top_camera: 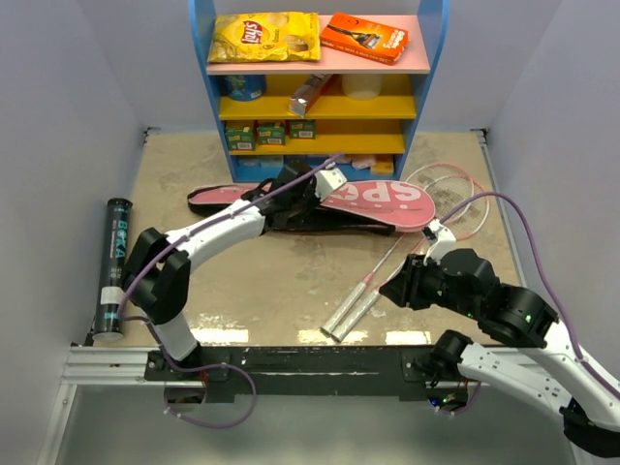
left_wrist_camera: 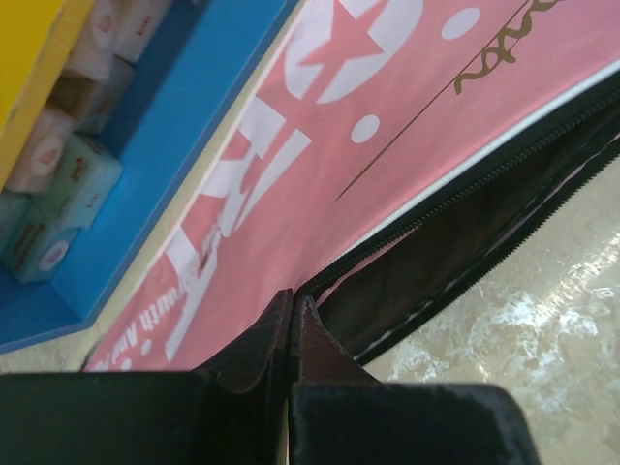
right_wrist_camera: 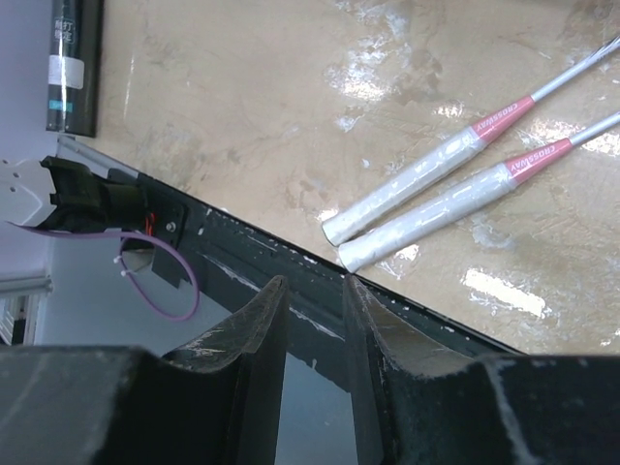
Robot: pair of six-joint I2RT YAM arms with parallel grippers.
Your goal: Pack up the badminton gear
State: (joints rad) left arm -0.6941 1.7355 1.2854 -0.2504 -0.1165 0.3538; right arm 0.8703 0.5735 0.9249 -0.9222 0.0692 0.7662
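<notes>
The pink bag (top_camera: 383,201) lettered SPORT lies across the middle of the table, its zip open and the black inside showing (left_wrist_camera: 455,242). My left gripper (top_camera: 327,191) is shut on the bag's upper zip edge (left_wrist_camera: 294,296). Two rackets lie to the right, heads (top_camera: 453,194) beside the bag, white handles (top_camera: 351,308) near the front edge; the handles also show in the right wrist view (right_wrist_camera: 426,189). My right gripper (top_camera: 391,290) is open and empty (right_wrist_camera: 315,283), just right of the handles. The long black tube (top_camera: 113,268) lies at the far left. The shuttlecock is out of view.
A blue and yellow shelf (top_camera: 215,97) stands at the back, with a yellow crisp packet (top_camera: 263,37) and an orange box (top_camera: 364,37) on top and small boxes (left_wrist_camera: 58,184) on its lowest shelf. A black rail (top_camera: 320,358) runs along the table's front edge.
</notes>
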